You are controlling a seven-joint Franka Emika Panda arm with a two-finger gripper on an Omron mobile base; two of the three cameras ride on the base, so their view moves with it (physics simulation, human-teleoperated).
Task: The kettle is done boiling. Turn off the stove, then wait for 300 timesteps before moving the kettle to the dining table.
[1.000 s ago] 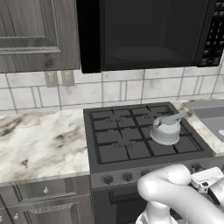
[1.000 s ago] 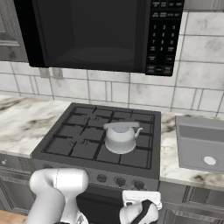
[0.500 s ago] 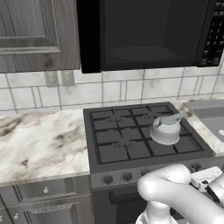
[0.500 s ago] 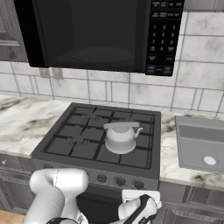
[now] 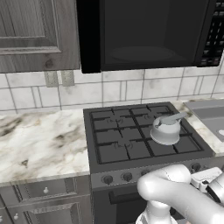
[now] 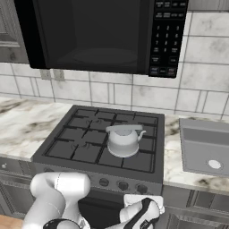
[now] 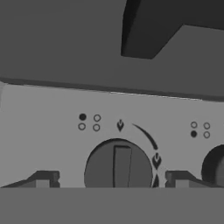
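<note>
A second knob (image 7: 216, 168) is cut by the hand view's right edge; panel markings are clearly visible.

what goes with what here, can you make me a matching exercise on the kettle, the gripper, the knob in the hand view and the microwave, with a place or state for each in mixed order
Things:
1. kettle
2. gripper
3. knob
4. microwave

Places or states:
A. mounted on the wall above the stove
B. round and dark, its raised bar upright in the hand view
C. fingers spread, one on each side of the knob, not touching it
D. sitting on the stove's grates

Pairs: 1-D, 2-C, 3-B, 4-A
</note>
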